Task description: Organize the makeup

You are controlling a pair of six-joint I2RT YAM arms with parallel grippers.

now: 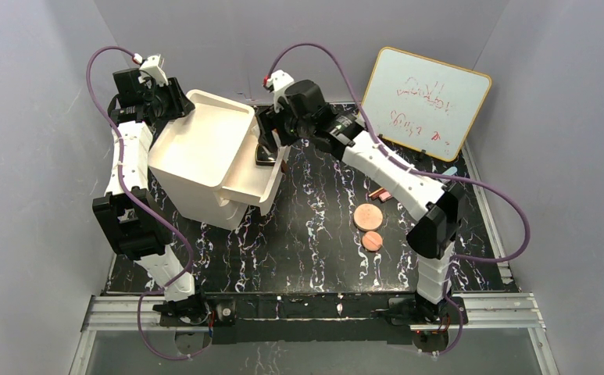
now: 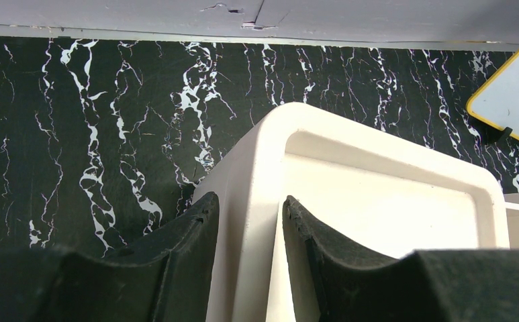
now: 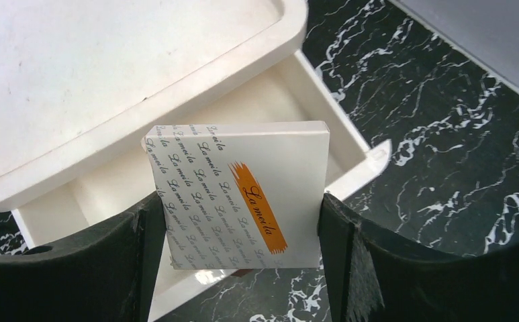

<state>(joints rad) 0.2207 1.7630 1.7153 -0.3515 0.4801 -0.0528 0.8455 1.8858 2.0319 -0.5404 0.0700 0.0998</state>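
A square white compact [image 3: 250, 168] with orange "La meila" lettering sits between the fingers of my right gripper [image 3: 240, 199]. It is tilted, above the front edge of the open drawer [image 3: 102, 194] of a white organizer box [image 1: 205, 152]. My right gripper [image 1: 267, 148] hangs over that drawer. My left gripper [image 2: 250, 204] is shut on the organizer's side wall [image 2: 243, 201], at its far left corner [image 1: 181, 105]. Two copper-pink discs lie on the black marble mat, the larger one [image 1: 367, 215] behind the smaller one [image 1: 372, 241]. Slim pink-brown sticks [image 1: 380, 194] lie just beyond them.
A yellow-framed whiteboard [image 1: 426, 101] leans at the back right, also seen in the left wrist view [image 2: 511, 100]. A small light-blue cylinder [image 1: 450, 169] lies near its base. Grey walls close in the mat on three sides.
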